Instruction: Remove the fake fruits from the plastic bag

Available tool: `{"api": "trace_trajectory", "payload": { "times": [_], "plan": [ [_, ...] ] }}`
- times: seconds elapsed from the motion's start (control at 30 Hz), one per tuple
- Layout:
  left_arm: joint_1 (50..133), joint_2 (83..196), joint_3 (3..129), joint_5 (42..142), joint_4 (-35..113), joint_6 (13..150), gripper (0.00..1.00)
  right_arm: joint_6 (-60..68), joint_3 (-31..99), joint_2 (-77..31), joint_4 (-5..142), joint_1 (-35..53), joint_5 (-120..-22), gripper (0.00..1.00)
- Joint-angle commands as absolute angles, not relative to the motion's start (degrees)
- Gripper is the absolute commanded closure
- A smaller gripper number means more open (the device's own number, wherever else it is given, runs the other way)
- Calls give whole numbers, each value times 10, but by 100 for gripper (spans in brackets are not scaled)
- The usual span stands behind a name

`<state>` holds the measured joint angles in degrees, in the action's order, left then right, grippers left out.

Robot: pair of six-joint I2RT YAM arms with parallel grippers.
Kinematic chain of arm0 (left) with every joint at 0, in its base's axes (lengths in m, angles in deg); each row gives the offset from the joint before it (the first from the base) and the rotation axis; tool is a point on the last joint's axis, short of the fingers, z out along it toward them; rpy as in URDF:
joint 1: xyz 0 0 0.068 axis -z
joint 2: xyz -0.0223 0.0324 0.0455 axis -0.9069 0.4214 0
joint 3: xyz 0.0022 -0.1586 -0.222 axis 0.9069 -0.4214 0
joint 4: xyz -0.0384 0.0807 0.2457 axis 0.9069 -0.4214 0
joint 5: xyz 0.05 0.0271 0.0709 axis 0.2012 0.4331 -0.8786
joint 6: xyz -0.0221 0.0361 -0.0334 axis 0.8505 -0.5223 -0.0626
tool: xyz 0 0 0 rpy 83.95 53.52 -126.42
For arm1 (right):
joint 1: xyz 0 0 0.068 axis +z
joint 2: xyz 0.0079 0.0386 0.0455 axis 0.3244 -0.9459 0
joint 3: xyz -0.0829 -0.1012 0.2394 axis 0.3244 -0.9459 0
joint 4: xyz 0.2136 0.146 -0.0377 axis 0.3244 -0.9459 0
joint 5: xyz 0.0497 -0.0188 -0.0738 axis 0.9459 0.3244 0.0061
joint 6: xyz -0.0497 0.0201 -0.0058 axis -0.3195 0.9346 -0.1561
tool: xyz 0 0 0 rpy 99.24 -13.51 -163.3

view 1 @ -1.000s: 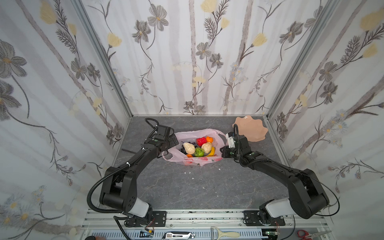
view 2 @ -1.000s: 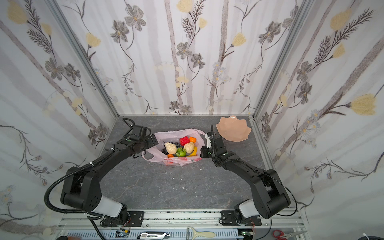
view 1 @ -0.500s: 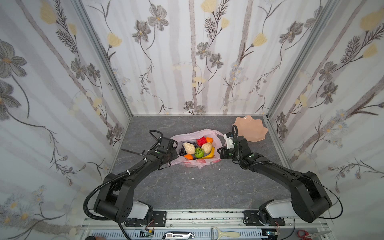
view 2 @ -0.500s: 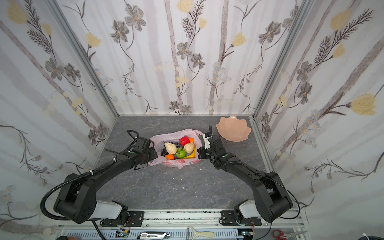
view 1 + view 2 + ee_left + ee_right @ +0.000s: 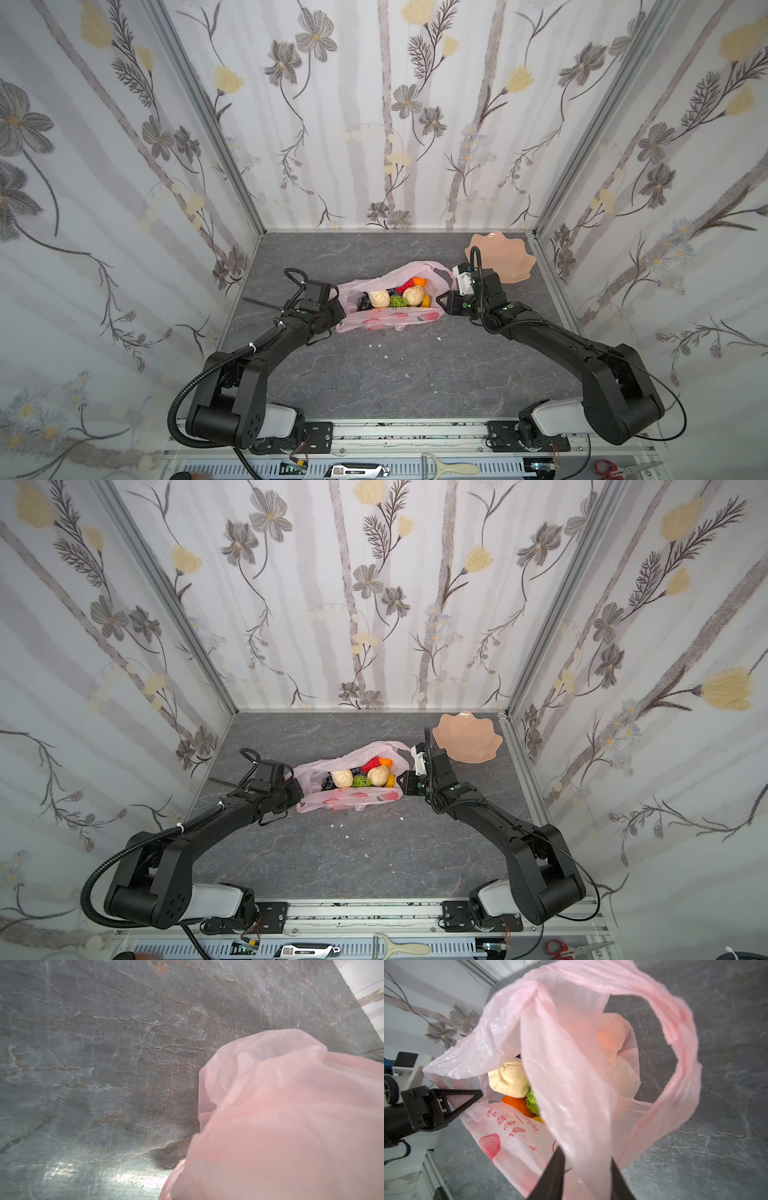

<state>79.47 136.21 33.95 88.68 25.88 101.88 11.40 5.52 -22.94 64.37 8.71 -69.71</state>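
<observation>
Pink and thin, the plastic bag (image 5: 386,318) sits on the grey table (image 5: 374,374), a bit toward the back wall, with its mouth facing up. The fake fruits (image 5: 395,297) are all packed inside it, and none is out on the table. The left gripper (image 5: 338,309) is at the bag's left edge with its fingers pressed together, and it looks to be pinching the rim there. The right gripper (image 5: 442,300) is at the bag's right edge with its fingers closed together, and pink film is pinched between them. So I think the step in hand is getting the bag held open, and no fruit is picked yet. Next, one side should hold the rim firmly while the other reaches in for a top fruit without catching the film. Both top views show the whole bag, both arms and the peach dish (image 5: 503,259) just behind the right gripper. Only the right wrist view shows the closed fingers up close, a loop handle (image 5: 683,1053), a beige lumpy fruit (image 5: 508,1080), an orange (image 5: 517,1105) and the left gripper's tip at the rim. The left wrist view shows only blurry pink film and bare table, not its own fingers.
</observation>
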Motion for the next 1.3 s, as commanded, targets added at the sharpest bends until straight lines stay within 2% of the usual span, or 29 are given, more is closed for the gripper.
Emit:
{"api": "trace_trajectory", "payload": {
  "times": [0.0, 0.1, 0.2, 0.37, 0.57, 0.63, 0.73, 0.83, 0.9, 1.03, 1.27],
  "plan": [
    [800, 1359, 351, 885, 264, 1008, 100, 28, 103, -217, 529, 140, -956, 22],
    [803, 1363, 364, 877, 254, 1006, 100, -32, 145, -232, 500, 194, -1083, 8],
    [804, 1372, 381, 874, 246, 1004, 100, -106, 183, -282, 507, 237, -1161, 5],
    [803, 1393, 413, 869, 231, 996, 100, -200, 242, -386, 543, 253, -1212, 5],
    [801, 1413, 439, 864, 222, 989, 100, -243, 335, -499, 554, 232, -1238, 17],
    [792, 1422, 443, 863, 222, 988, 100, -248, 366, -524, 533, 214, -1165, 31],
    [758, 1442, 446, 859, 223, 988, 100, -247, 395, -551, 496, 187, -1077, 63],
    [733, 1459, 452, 863, 225, 988, 100, -238, 392, -552, 482, 149, -981, 84],
    [723, 1468, 459, 867, 226, 989, 100, -219, 386, -546, 475, 112, -902, 93],
    [711, 1490, 476, 871, 227, 985, 100, -189, 370, -532, 479, 54, -744, 100],
    [733, 1499, 494, 869, 224, 973, 99, -129, 357, -512, 516, 32, -569, 100]
  ]
}}
